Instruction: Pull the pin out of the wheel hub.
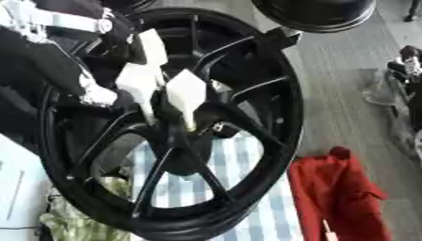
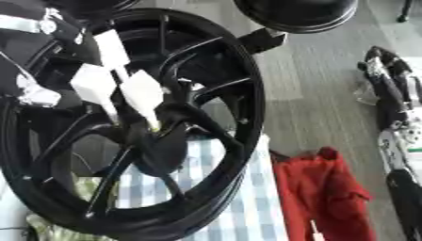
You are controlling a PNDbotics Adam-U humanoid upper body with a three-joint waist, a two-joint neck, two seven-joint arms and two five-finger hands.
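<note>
A large black spoked wheel (image 1: pixel 272 141) stands tilted and fills most of both views. My left arm comes in from the upper left. My left hand (image 1: pixel 138 82) is in front of the spokes, where three white-headed shapes show at the hub centre. A small pale tip (image 2: pixel 154 124) shows just below those white heads at the hub. Whether it is a pin or a fingertip is not clear. A black and white arm lies along the right edge, ending in what looks like my right hand (image 2: pixel 379 66), well away from the wheel.
A blue and white checked cloth (image 1: pixel 247 207) lies under the wheel. A red cloth (image 1: pixel 338 197) lies on the grey floor to the right. Another black wheel (image 1: pixel 317 16) sits at the top edge. A green patterned cloth (image 1: pixel 78 221) shows at lower left.
</note>
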